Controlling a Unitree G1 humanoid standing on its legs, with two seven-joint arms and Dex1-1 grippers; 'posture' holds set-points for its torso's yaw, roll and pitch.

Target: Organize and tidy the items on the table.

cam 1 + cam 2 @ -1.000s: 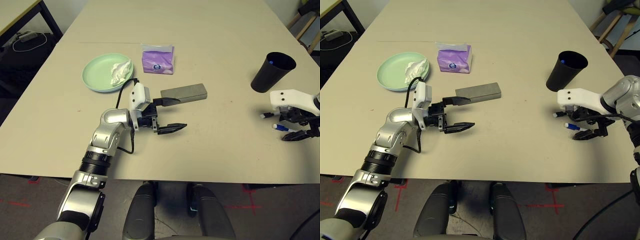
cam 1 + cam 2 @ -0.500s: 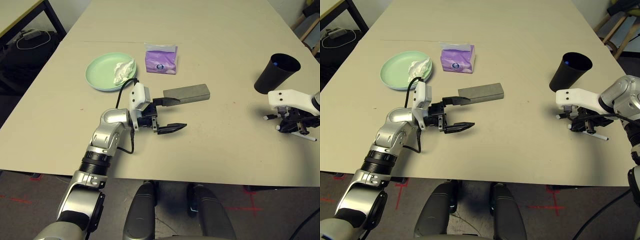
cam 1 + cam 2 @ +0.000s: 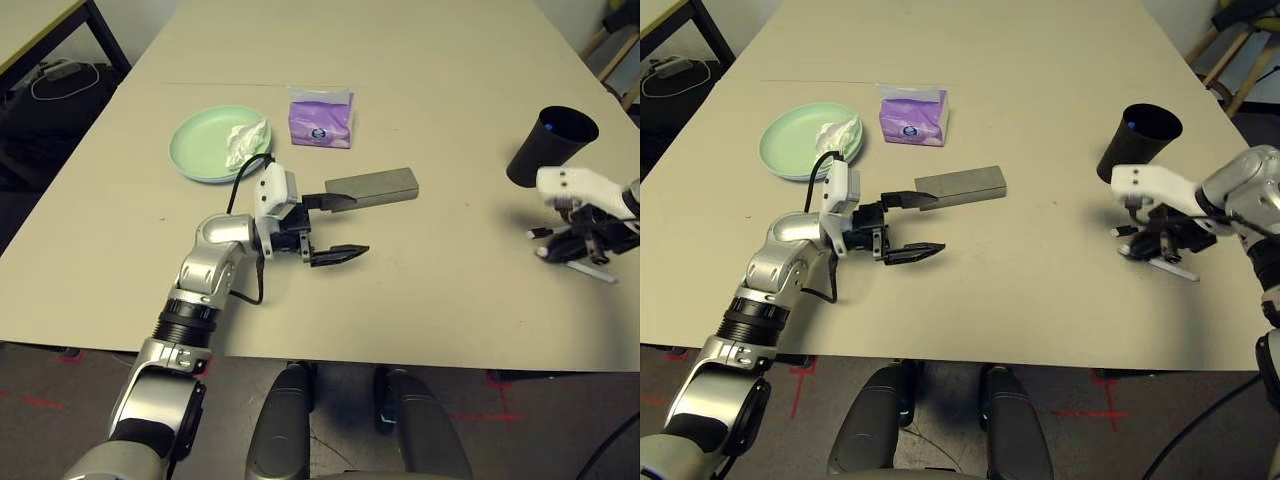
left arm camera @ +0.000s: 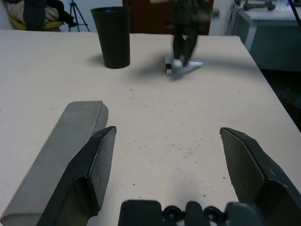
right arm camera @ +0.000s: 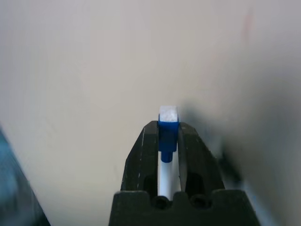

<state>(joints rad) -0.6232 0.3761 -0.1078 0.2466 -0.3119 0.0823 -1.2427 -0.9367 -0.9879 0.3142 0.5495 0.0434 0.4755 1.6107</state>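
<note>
My right gripper (image 5: pixel 168 126) is shut on a white pen (image 5: pixel 168 141) with a blue end, held just above the table (image 3: pixel 450 80) in front of the black cup (image 3: pixel 550 147). The same pen (image 3: pixel 1170 266) juts out below that gripper (image 3: pixel 1158 243). A blue tip shows inside the cup. My left gripper (image 3: pixel 346 227) stands open at mid-table with nothing between its fingers. Its far finger hovers above the near end of the grey glasses case (image 3: pixel 373 187). A pale green plate (image 3: pixel 200 150) holds crumpled white tissue (image 3: pixel 245 141). The purple tissue pack (image 3: pixel 320 118) stands beside the plate.
A smaller table with black legs (image 3: pixel 40 30) stands off the far left corner, with cables on the floor beside it. Wooden chair legs (image 3: pixel 1225 60) show at the far right. The table's near edge runs beneath my left forearm.
My right gripper has gone from open over the pens to shut on one pen, then risen and turned slightly toward the cup. The left arm has stayed where it was.
</note>
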